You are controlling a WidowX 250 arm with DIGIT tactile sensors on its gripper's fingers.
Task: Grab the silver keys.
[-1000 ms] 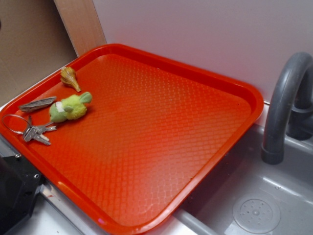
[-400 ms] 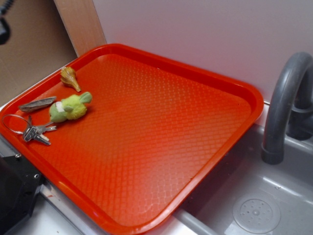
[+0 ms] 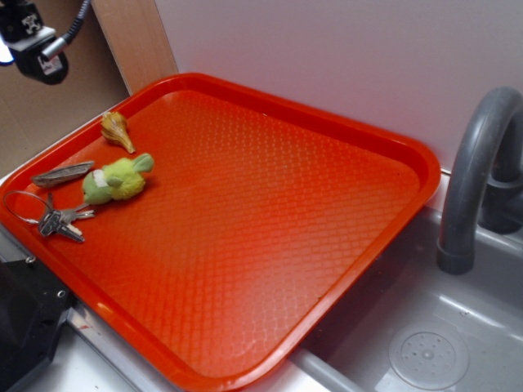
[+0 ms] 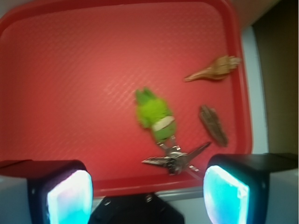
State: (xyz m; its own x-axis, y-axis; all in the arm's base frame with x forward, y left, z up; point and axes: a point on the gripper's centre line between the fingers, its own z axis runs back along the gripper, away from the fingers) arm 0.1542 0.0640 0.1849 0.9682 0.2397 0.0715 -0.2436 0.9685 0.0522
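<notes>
Gripper (image 4: 147, 189) open, high above tray corner; silver keys (image 4: 175, 161) below between fingers, fanned crosswise.

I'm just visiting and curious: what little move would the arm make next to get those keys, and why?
Probably descend toward the silver keys. The gripper is open and high above the red tray; in the wrist view the keys lie between its fingers, touching the green plush toy.

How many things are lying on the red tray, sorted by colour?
Green: 1, the plush toy
Silver-grey: 1, the silver keys
Brownish-grey: 1, the flat woody piece
Tan: 1, the shell
Total: 4, all near one end of the tray
</notes>
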